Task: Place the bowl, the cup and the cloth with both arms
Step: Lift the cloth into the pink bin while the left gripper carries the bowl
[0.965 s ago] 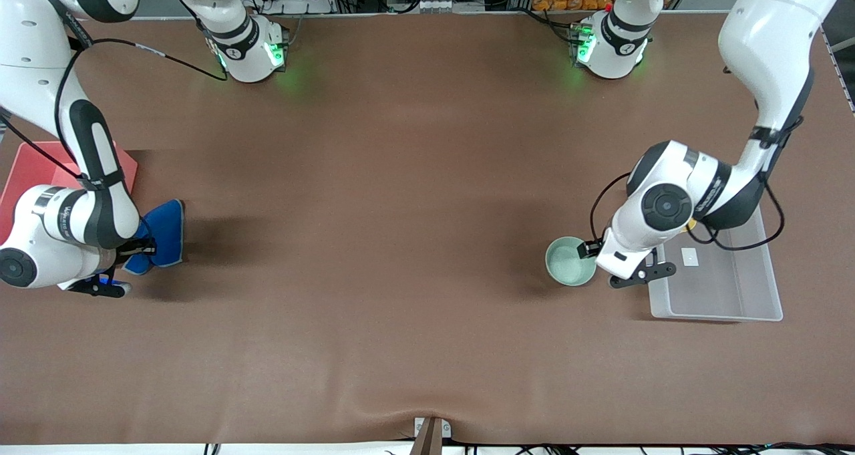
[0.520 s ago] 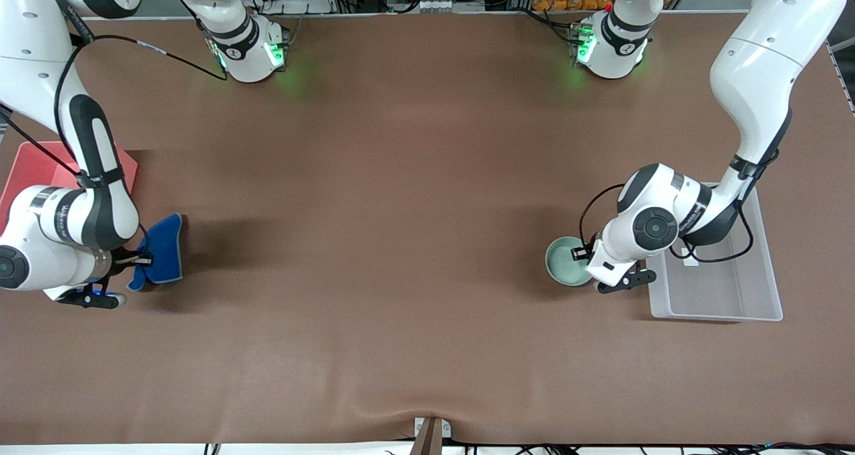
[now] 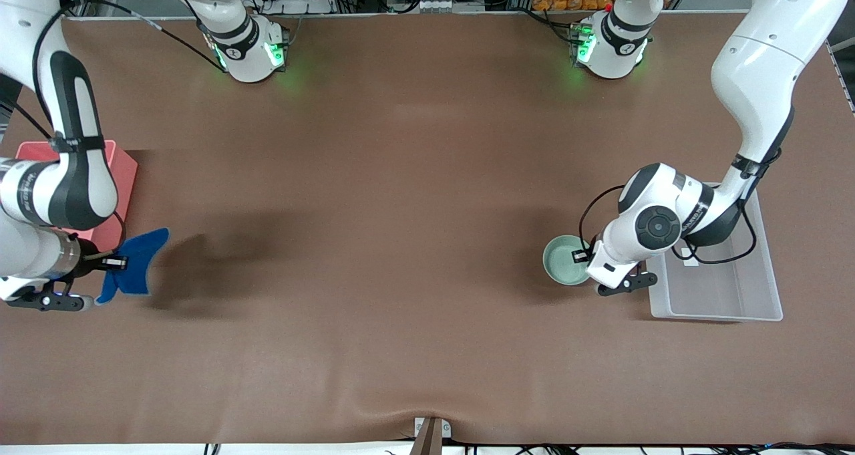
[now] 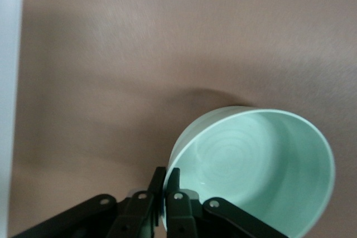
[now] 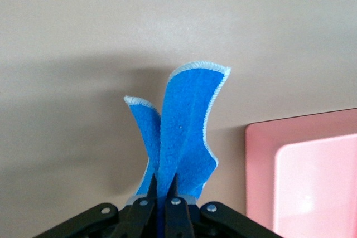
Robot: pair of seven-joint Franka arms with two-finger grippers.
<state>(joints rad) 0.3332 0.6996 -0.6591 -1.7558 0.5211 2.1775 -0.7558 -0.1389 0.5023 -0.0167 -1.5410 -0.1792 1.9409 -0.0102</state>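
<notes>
Right gripper (image 5: pixel 163 193), over the table beside the red tray (image 3: pixel 123 168), pinches the hanging cloth (image 5: pixel 184 132) between its jaws. Left gripper (image 4: pixel 165 185) clamps the bowl (image 4: pixel 256 171) rim, one finger (image 4: pixel 174 179) inside.

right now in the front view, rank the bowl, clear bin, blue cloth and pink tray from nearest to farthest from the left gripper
1. bowl: its rim is pinched in the left gripper.
2. clear bin: beside the bowl, at the left arm's end.
3. blue cloth: at the right arm's end, held by the right gripper.
4. pink tray: beside the cloth, slightly farther.
</notes>
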